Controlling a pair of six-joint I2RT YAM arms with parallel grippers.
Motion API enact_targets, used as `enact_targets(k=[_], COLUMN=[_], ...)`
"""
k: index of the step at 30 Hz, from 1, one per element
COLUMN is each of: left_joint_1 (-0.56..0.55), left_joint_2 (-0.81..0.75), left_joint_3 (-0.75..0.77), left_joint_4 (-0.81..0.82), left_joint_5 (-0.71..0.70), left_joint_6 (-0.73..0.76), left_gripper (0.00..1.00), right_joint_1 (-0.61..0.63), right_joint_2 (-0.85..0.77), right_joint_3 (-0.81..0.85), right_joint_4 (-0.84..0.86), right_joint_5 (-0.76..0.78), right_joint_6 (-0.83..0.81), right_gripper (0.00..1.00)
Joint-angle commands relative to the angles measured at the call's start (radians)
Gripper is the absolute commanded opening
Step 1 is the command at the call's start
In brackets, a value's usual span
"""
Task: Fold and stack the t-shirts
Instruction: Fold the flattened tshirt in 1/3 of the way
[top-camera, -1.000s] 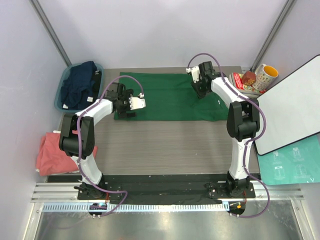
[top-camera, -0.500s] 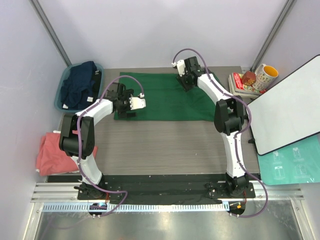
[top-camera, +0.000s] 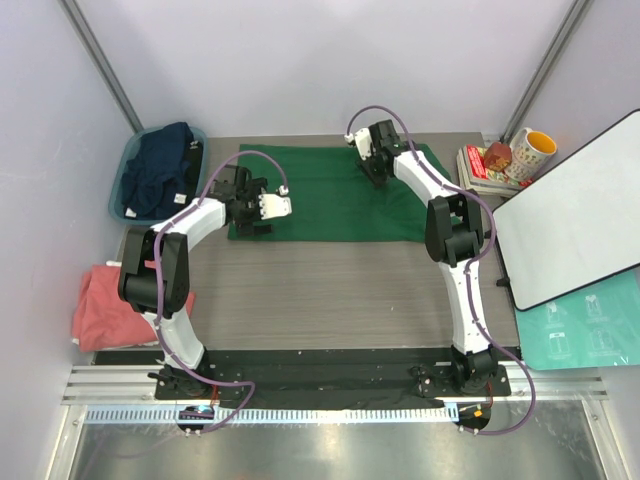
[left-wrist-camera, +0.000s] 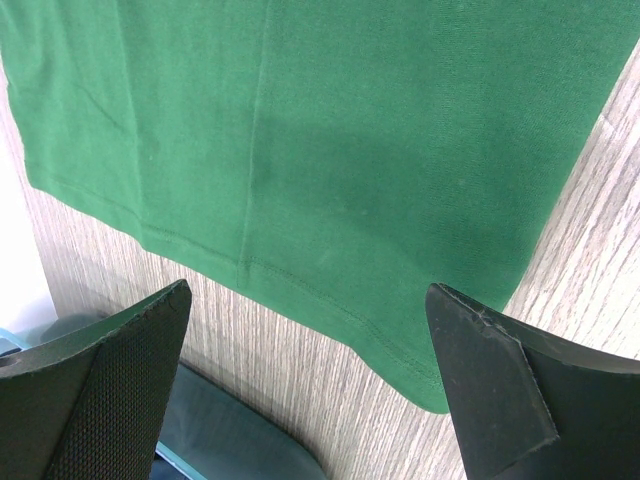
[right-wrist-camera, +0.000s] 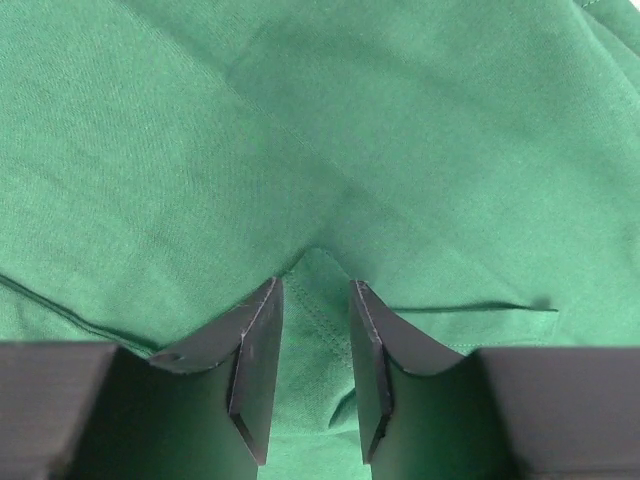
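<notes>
Pink shirt (top-camera: 105, 305) was partly hidden behind the left arm (top-camera: 160, 270), beside the worktop (top-camera: 330, 290). Tub (top-camera: 124, 170) held the bunched navy shirt (top-camera: 160, 175). Green shirt (top-camera: 340, 200) lay flat on the worktop. Right tool (right-wrist-camera: 312, 365) was part open over it, left tool (left-wrist-camera: 308, 295) released over its hem.

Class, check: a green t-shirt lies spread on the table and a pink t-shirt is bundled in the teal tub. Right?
No: the top external view shows the navy t-shirt in the teal tub, the pink t-shirt outside it. The green t-shirt lies spread as stated.
</notes>
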Motion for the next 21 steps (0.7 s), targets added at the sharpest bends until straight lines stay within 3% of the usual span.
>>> enact_targets(k=[1,7,16,21], left_joint_1=[-0.004,-0.005,-0.007,-0.005], left_joint_2=[-0.01,-0.002,0.002,0.006], left_joint_3=[0.017,0.026,0.035,0.038], left_joint_4=[0.036,0.036,0.036,0.038], left_joint_5=[0.021,0.029,0.027,0.023], left_joint_6=[-0.015,-0.018,-0.02,-0.015], left_gripper=[1.0,1.0,1.0,1.0], right_joint_1=[-0.001,-0.001,-0.001,-0.001], right_joint_2=[-0.008,0.023,0.057,0.037], right_joint_3=[0.039,0.077,0.1,0.079], right_joint_4=[0.026,0.025,0.028,0.008], right_joint_5=[0.004,-0.007,-0.007,-0.046], right_joint_6=[-0.021,-0.026,-0.044,-0.059], right_gripper=[0.43,0.5,0.5,0.31])
